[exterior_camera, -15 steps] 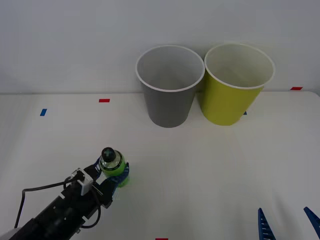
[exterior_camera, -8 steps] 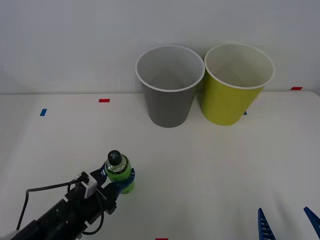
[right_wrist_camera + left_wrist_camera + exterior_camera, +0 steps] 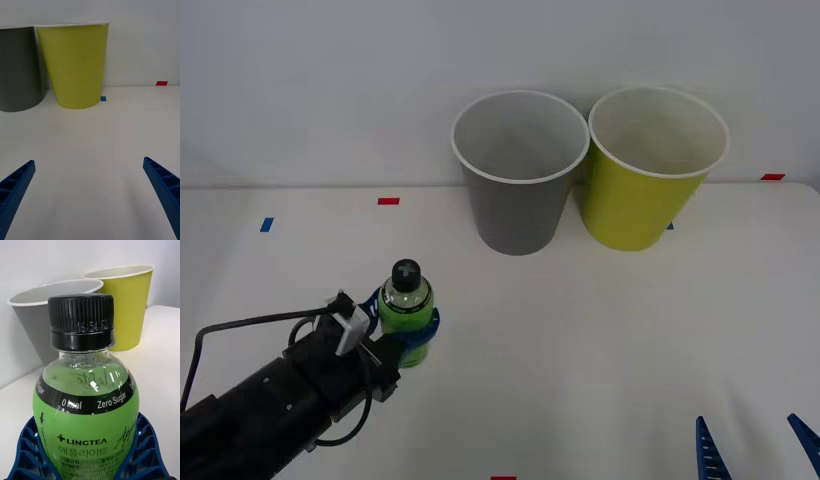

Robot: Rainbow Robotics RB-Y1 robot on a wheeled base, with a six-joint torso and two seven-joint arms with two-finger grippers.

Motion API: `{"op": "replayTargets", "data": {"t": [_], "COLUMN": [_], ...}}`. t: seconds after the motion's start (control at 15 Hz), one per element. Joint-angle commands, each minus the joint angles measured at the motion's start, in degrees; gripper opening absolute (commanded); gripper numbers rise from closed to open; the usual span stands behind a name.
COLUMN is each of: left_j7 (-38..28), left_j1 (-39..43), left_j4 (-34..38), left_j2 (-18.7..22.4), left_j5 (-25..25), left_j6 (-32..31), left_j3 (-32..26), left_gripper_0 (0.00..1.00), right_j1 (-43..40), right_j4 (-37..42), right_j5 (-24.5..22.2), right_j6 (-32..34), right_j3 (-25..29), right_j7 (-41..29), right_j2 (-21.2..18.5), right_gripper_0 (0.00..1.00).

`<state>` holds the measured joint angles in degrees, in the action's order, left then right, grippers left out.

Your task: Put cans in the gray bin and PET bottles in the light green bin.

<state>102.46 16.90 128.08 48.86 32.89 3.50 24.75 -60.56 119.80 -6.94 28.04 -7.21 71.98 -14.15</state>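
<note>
Two blue fingers of the left gripper (image 3: 408, 330) are wrapped round the belly of the PET bottle (image 3: 405, 310), pinching it from both sides, so the grab looks solid enough to me. The bottle stands upright with its black cap (image 3: 82, 327) on top, held at about 8 o'clock above the table (image 3: 600, 330), well short of both bins.

What worries me is the trip from here. The gray bin (image 3: 520, 170) is at roughly 12 o'clock and the light green bin (image 3: 655, 165) sits just beside it toward 1 o'clock, rims nearly touching. The bottle belongs in the green one, which is the farther of the two from this arm. If the arm goes straight across, the bottle or the wrist could clip the gray rim and knock that bin over, since these look like light, tall cups. Drop it early and it lands in the gray bin, which is the wrong home.

Also, the grip is low on a smooth, rounded plastic body, so a fast swing might let it tilt or slide out.

The right gripper (image 3: 755, 450) is parked down at 5 o'clock, fingers spread wide, holding nothing, well clear of everything.
</note>
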Motion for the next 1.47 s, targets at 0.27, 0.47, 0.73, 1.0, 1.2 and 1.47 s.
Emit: {"op": "replayTargets", "data": {"t": [0.27,0.47,0.73,1.0,1.2,1.47], "left_j7": [0.81,2.13,3.45,3.89,3.71,2.22], "left_j1": [5.25,5.16,5.08,4.81,0.15,-7.93], "left_j4": [18.52,21.92,21.92,21.92,21.92,21.92], "left_j2": [-5.45,-9.14,-13.97,-14.59,-15.29,-17.40], "left_j5": [-0.98,-0.72,-0.01,-1.07,-1.51,-1.68], "left_j6": [24.54,33.85,44.66,48.00,48.09,48.00], "left_j3": [-13.68,-17.90,-22.21,-24.49,-26.78,-28.45], "left_gripper_0": [0.00,0.00,0.00,0.00,0.00,0.00], "right_j1": [0.00,0.00,0.00,0.00,0.00,0.00], "right_j4": [0.00,0.00,0.00,0.00,0.00,0.00], "right_j5": [0.00,0.00,0.00,0.00,0.00,0.00], "right_j6": [0.00,0.00,0.00,0.00,0.00,0.00], "right_j3": [0.00,0.00,0.00,0.00,0.00,0.00], "right_j7": [0.00,0.00,0.00,0.00,0.00,0.00], "right_j2": [0.00,0.00,0.00,0.00,0.00,0.00], "right_gripper_0": [1.00,1.00,1.00,1.00,1.00,1.00]}}
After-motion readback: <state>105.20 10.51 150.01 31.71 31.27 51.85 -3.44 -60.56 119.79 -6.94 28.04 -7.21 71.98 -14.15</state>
